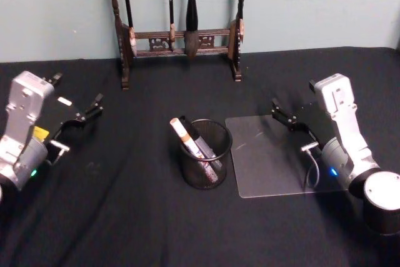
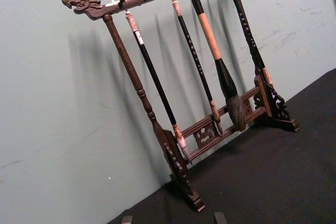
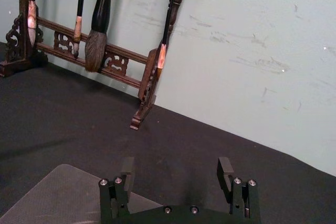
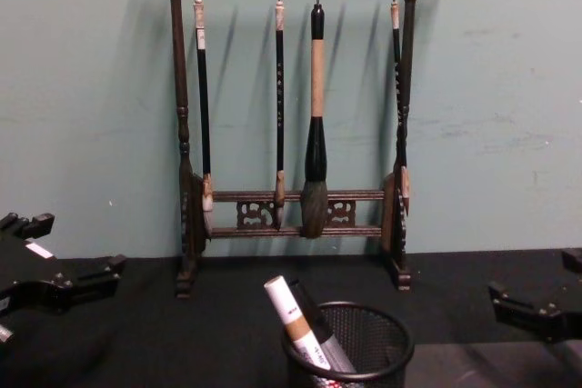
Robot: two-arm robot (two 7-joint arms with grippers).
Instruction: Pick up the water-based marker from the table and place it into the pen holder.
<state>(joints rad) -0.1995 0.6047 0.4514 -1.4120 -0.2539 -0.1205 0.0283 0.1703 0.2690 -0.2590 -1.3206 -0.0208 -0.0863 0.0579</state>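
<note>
Two markers standing slanted inside the small round black wire-mesh pen holder [image 1: 207, 154] at the middle of the black-clothed table [image 1: 125, 217]: a white water-based marker with an orange-brown band [image 1: 188, 140] leaning toward the robot's left, tip above the rim, and a dark marker [image 1: 203, 148] right beside it. Just to the right of the cup, flat on the cloth, a clear rounded plastic mat [image 1: 269, 157]. Left gripper [image 1: 97, 104] off to the left side, empty, fingers spread apart, well away from the cup. Right gripper [image 1: 279, 112] over the mat's far edge, likewise empty with fingers parted, as seen in the right wrist view [image 3: 176, 174]. At the back against the pale green wall, a tall dark wooden brush rack with carved dragon-head ends [image 4: 291, 88], four calligraphy brushes [image 4: 314, 124] hanging from its top bar.
</note>
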